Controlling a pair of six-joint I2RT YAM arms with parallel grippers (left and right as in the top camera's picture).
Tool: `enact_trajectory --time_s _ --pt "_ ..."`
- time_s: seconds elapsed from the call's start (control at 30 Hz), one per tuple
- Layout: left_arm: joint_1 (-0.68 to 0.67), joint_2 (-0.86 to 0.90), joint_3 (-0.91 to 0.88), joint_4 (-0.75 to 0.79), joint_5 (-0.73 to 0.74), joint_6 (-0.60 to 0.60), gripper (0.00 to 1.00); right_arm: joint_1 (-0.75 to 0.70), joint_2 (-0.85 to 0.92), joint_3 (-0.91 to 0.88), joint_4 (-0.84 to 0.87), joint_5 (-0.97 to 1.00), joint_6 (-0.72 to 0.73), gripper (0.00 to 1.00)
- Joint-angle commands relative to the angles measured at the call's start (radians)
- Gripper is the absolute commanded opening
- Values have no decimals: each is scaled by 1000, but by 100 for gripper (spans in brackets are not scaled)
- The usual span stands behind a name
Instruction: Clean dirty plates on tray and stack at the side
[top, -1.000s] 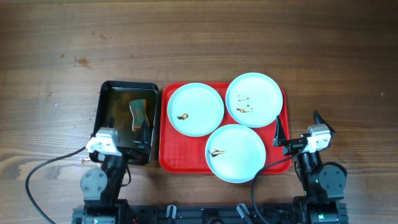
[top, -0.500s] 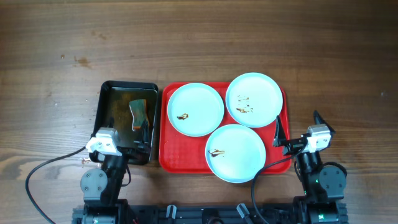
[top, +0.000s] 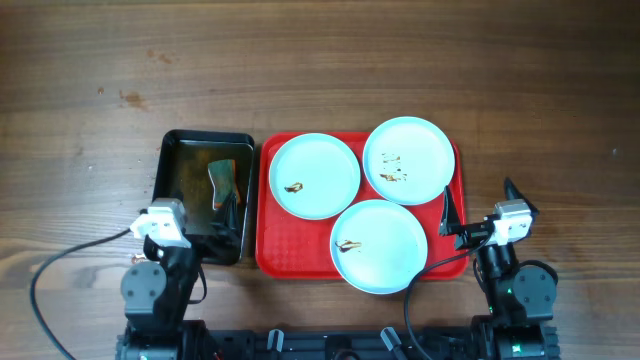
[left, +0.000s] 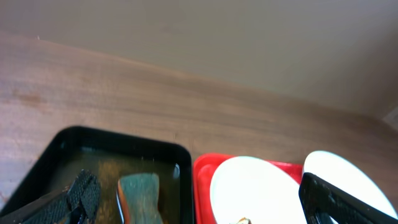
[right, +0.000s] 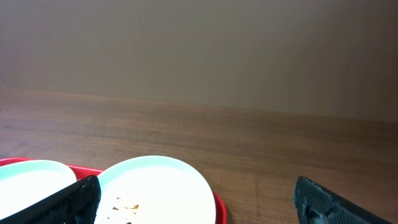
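Observation:
Three pale mint-blue plates lie on the red tray (top: 266, 255): a left plate (top: 314, 176) with one brown speck, a back right plate (top: 408, 160) with several specks, and a front plate (top: 380, 245) with one speck. My left gripper (top: 200, 215) is open and empty over the near end of the black pan. In the left wrist view (left: 205, 208) its fingers frame the sponge and the left plate (left: 255, 190). My right gripper (top: 480, 205) is open and empty at the tray's right edge. In the right wrist view (right: 205, 208) it faces the back right plate (right: 155, 190).
A black metal pan (top: 172, 150) with murky water and a green-and-orange sponge (top: 221, 185) stands against the tray's left side. Bare wooden table (top: 320, 70) lies behind and to both sides. Cables run from both arm bases at the front edge.
My left arm has risen slightly. The right arm, plates and tray have not moved.

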Motion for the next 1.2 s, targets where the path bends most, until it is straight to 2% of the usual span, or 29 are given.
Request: enact_trajectory --time_s 0.0,0.13,0.37,0.63,1.03,1.1,1.17 --pt "-5 169 173 -83 9 -13 100 0 -2 -1 5 18 -2 99" --pt "-5 328 313 -192 55 -17 100 0 -2 -1 5 18 -2 100" --pt "-6 624 613 -480 166 -17 100 0 -2 -1 5 18 -2 100" --pt "-6 839 740 -753 174 -17 100 0 -2 -1 5 18 -2 100" --pt "-5 947 739 -758 188 -42 100 0 -2 -1 5 18 -2 100" --pt "-5 959 739 -766 112 -53 100 0 -2 -1 5 18 -2 100" --pt "-5 985 739 -784 -43 -125 100 0 -2 -1 5 18 -2 100"
